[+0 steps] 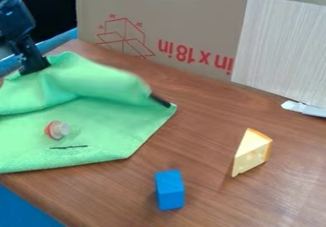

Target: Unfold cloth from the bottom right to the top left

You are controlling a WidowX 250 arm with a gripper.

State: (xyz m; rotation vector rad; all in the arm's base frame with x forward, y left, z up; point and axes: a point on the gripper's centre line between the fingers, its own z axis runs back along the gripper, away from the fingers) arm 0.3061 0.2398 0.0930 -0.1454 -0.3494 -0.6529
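Note:
At the upper left, the black gripper (34, 67) is shut on the green cloth (108, 135), at the raised part near the table's far left edge. From there the cloth's upper layer slopes down to the right in a loose fold, blurred along its right end. The lower layer lies flat, with one corner pointing right. On it rest a small white and red-orange round object (57, 129) and a thin dark strip (68, 147). A dark stick-like piece (160, 100) shows at the fold's right end.
A blue block (169, 190) stands near the front of the brown table (210, 126), with a toy cheese wedge (251, 150) to its right. A cardboard panel (185, 11) and a pale wood-grain board (280, 45) border the back. A white piece (302, 108) lies by the board.

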